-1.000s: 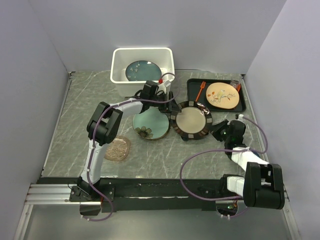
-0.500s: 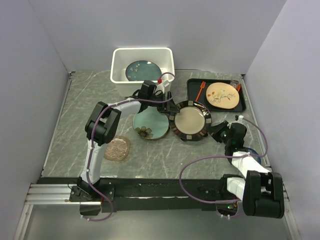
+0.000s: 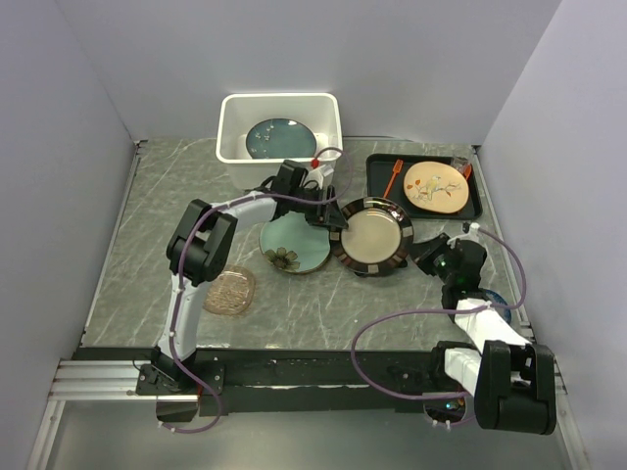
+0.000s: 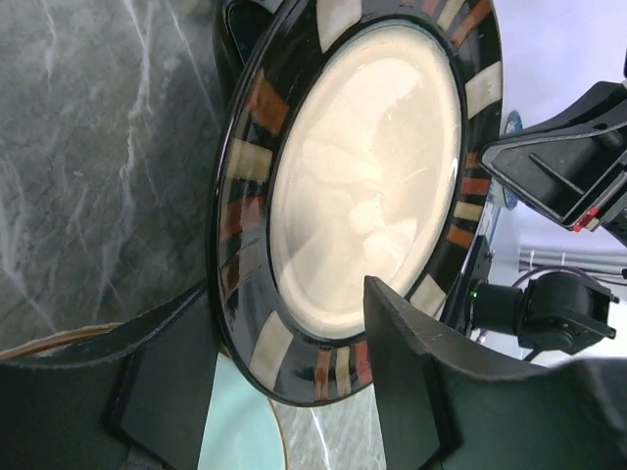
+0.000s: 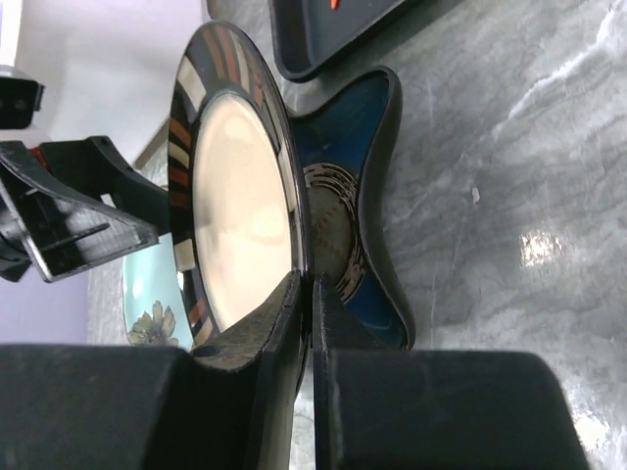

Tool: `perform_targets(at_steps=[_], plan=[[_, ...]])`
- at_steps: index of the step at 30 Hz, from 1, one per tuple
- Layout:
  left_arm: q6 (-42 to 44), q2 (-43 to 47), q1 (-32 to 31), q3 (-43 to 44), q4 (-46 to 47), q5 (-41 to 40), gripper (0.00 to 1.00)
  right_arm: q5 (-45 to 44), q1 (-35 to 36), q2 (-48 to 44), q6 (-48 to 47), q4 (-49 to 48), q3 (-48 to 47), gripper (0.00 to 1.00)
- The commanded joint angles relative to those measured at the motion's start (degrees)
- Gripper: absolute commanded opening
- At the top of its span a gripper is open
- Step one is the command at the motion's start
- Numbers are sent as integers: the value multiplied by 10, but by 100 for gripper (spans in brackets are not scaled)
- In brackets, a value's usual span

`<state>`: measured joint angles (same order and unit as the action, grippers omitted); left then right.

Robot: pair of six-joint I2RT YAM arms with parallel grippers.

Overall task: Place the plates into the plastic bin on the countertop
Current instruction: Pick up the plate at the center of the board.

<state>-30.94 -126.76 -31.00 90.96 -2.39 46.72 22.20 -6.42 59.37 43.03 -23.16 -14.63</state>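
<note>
The dark-rimmed cream plate [image 3: 372, 236] [image 4: 362, 186] [image 5: 240, 215] hangs tilted above the countertop. My right gripper [image 3: 423, 257] [image 5: 306, 279] is shut on its right rim. My left gripper [image 3: 331, 217] [image 4: 289, 294] is open and straddles the opposite rim, one finger over the cream face and one behind. Under that rim lies the pale green flowered plate [image 3: 294, 245] [image 4: 235, 421]. A blue star-shaped plate [image 5: 377, 196] lies on the counter just below the held plate. The white plastic bin [image 3: 230, 127] at the back holds a dark teal plate [image 3: 271, 137].
An amber glass plate [image 3: 231, 290] lies at the front left beside the left arm. At the back right, a black tray [image 3: 377, 171] carries a tan round plate [image 3: 435, 186] and an orange fork [image 3: 392, 178]. Walls close in the countertop on three sides.
The right gripper has carried the cream plate slightly left and up toward the left gripper. The left jaws have narrowed around its rim.
</note>
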Motion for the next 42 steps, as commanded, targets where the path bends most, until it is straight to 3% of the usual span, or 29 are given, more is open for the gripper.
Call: perform_targets(at_steps=[1,2,5,8,9,12,19,26,33,39,42], plan=[[-108,65,-63,-40,179,163,59,112,18,9,25,-100,-9,5],[-133,69,-63,-50,251,169,58,115,18,12,26,-102,-8,5],[-206,70,-63,-66,319,166,49,119,18,16,26,-109,-8,5],[-257,67,-63,-73,387,166,32,120,19,19,25,-104,-9,5],[-262,67,-63,-70,388,168,21,119,18,19,23,-102,-9,5],[-246,70,-63,-60,367,166,1,115,19,19,20,-95,-8,4],[-169,104,-56,-47,246,146,1,117,19,35,19,-98,-10,4],[37,119,-47,29,-114,-22,1,144,19,75,23,-120,-14,3],[67,147,-45,-30,-150,-71,1,217,61,147,1,-141,-58,2],[69,178,-45,-96,-158,-130,1,160,160,181,-34,-78,-114,2],[66,185,-44,-118,-155,-149,1,150,173,209,-29,-77,-131,2]])
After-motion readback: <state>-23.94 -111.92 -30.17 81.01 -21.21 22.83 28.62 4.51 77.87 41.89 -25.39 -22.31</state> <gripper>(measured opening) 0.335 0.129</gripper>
